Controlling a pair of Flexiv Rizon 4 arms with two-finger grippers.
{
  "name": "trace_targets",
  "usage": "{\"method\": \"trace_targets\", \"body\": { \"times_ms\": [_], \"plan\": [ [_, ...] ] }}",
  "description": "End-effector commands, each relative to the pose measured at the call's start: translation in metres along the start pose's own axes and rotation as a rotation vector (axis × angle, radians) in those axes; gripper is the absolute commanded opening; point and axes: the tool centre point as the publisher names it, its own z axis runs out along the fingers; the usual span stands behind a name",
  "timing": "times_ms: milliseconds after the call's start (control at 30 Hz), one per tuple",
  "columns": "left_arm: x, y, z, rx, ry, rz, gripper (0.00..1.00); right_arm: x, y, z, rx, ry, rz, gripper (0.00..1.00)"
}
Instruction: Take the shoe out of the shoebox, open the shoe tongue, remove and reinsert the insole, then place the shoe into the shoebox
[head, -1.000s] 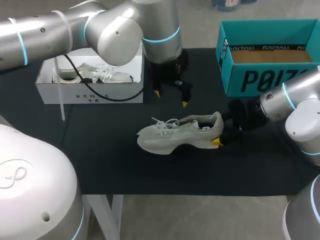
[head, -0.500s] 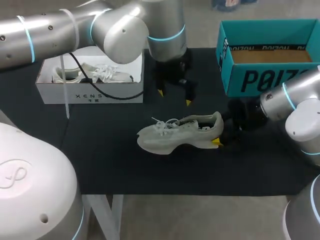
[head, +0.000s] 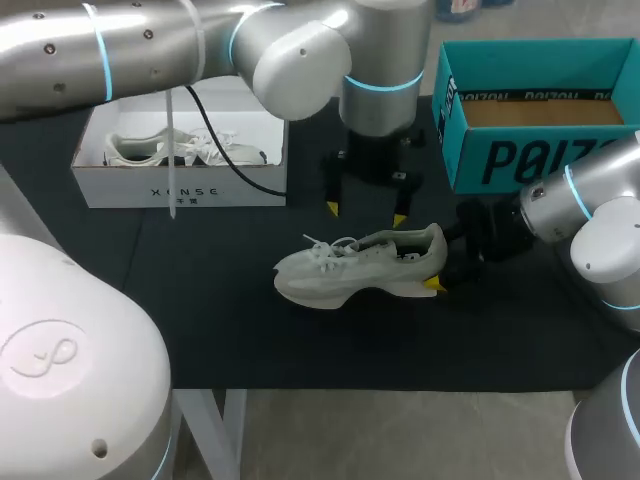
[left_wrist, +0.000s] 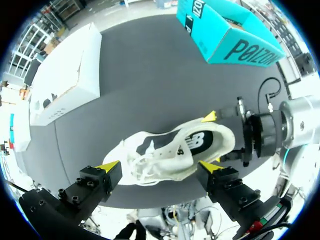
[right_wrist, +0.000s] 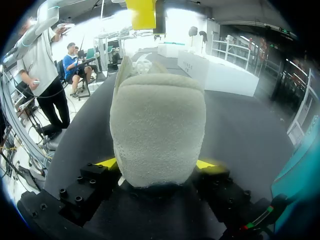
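left gripper (head: 366, 213) has swung right to mid-frame, wide open above the sneaker (head: 350, 268). right gripper (head: 438, 265) clamps its heel, presumably steadying it.

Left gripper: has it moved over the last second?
Yes. The left gripper has shifted away from the white shoebox toward the teal shoebox, nearer the shoe.

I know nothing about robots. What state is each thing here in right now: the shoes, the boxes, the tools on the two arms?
shoe: out of the box, standing on its sole on the table, heel gripped.
right tool: shut on the shoe's heel.
left tool: open, hovering above the shoe, holding nothing.
teal shoebox: open, no lid, no shoe seen inside.
white shoebox: open, with a second shoe lying inside.
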Motion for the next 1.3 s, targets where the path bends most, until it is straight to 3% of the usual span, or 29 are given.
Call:
{"method": "trace_targets", "body": {
  "times_ms": [33, 267, 467, 733, 767, 833, 900, 967, 1000, 1067, 1300],
  "plan": [
    [0.012, -0.005, 0.012, -0.03, -0.039, 0.015, 1.0, -0.001, -0.002, 0.007, 0.004, 0.0, 0.001, 0.0],
    [0.025, 0.002, 0.033, -0.058, -0.055, 0.023, 1.0, -0.001, -0.002, 0.007, 0.004, 0.0, 0.001, 0.0],
    [0.031, 0.003, 0.044, -0.037, -0.127, 0.025, 1.0, -0.001, -0.002, 0.007, 0.004, 0.0, 0.001, 0.0],
    [0.015, 0.002, 0.052, -0.012, -0.248, -0.053, 1.0, -0.001, -0.002, 0.007, 0.004, 0.0, 0.001, 0.0],
    [0.011, 0.002, 0.05, -0.012, -0.257, -0.063, 0.89, -0.001, -0.002, 0.007, 0.004, 0.0, 0.001, 0.0],
    [0.003, 0.003, 0.048, -0.012, -0.279, -0.087, 0.76, -0.001, -0.002, 0.007, 0.004, 0.0, 0.001, 0.0],
    [-0.005, 0.004, 0.046, -0.01, -0.279, -0.108, 0.45, -0.001, -0.002, 0.007, 0.004, 0.0, 0.001, 0.0],
    [-0.01, 0.005, 0.042, -0.005, -0.276, -0.125, 0.34, -0.001, -0.002, 0.007, 0.004, 0.0, 0.001, 0.0],
    [-0.013, 0.007, 0.038, -0.003, -0.274, -0.13, 0.06, -0.001, -0.002, 0.007, 0.004, 0.0, 0.001, 0.0],
    [-0.016, 0.009, 0.032, 0.002, -0.244, -0.142, 0.0, -0.001, -0.002, 0.007, 0.004, 0.0, 0.001, 0.0],
    [-0.014, 0.013, 0.027, -0.034, -0.117, -0.129, 0.0, -0.001, -0.002, 0.007, 0.004, 0.0, 0.001, 0.0]
  ]
}}
